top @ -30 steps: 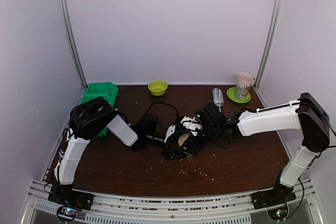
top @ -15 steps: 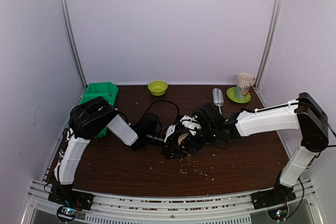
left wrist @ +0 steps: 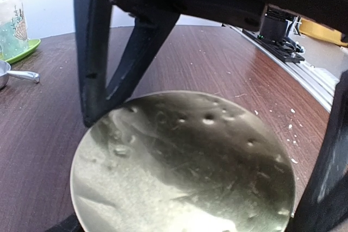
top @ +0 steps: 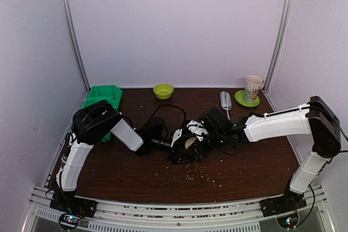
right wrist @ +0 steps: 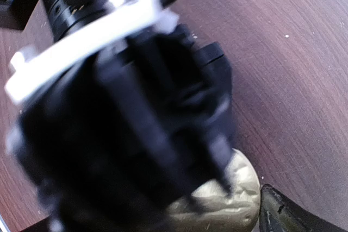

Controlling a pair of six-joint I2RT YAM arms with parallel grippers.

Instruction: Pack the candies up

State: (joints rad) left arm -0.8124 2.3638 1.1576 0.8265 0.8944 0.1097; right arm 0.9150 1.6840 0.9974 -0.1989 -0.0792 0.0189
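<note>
Two pincers meet over the desk (top: 255, 161); left pincer (left wrist: 204, 167) clamps a dimpled, scuffed gold foil disc (left wrist: 179, 150). Whether the right pincer (top: 197, 133) grips anything, I cannot tell. I cannot make out any candies.

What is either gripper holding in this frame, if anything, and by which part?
The left gripper appears shut on a round gold foil thing, gripping opposite edges of its rim. Whether the right gripper also grips it cannot be told.

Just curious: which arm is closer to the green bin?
Left. The left arm has its elbow just in front of the green bin; the right arm stretches from the far side, ending mid-table.
</note>
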